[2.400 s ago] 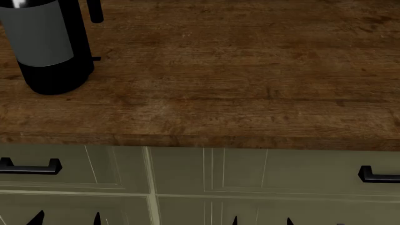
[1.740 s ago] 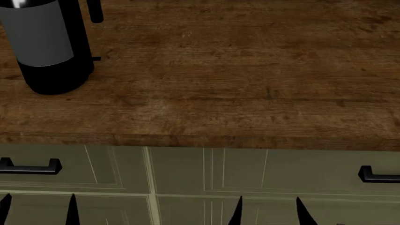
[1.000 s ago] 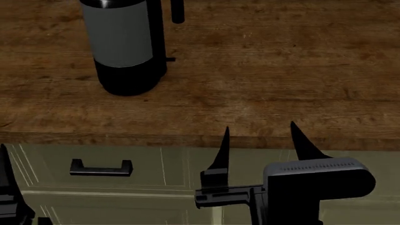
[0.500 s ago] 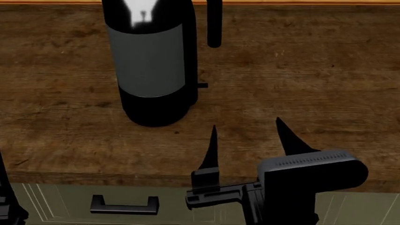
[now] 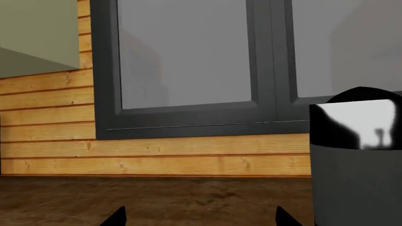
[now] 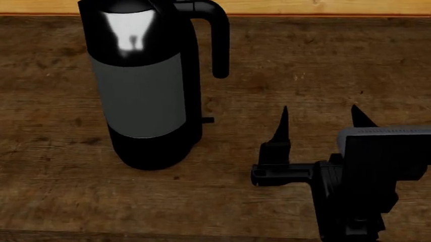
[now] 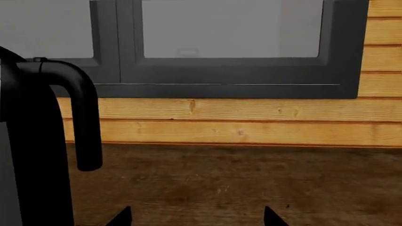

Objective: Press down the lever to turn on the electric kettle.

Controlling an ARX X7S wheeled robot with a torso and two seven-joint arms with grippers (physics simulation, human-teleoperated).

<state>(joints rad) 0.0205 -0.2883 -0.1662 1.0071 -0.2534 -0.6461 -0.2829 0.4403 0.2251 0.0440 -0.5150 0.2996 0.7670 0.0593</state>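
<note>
The electric kettle [image 6: 145,83] stands upright on the wooden counter [image 6: 60,201] at the left, with a glossy black top and base, a grey middle band and a curved black handle [image 6: 217,40] on its right side. The lever [image 6: 207,120] is a tiny black tab jutting right from the lower body. My right gripper [image 6: 318,115] is open and empty, to the right of the lever and apart from it. The kettle also shows in the right wrist view [image 7: 31,141] and the left wrist view [image 5: 358,155]. My left gripper [image 5: 197,217] is open, only its fingertips showing.
A wood-plank wall [image 7: 251,122] with a dark-framed window [image 7: 226,70] runs behind the counter. The right arm's body [image 6: 370,171] hangs over the counter's front right.
The view has moved forward and the kettle now looks larger and closer. My right gripper has risen from below the counter edge to over the counter, right of the kettle.
</note>
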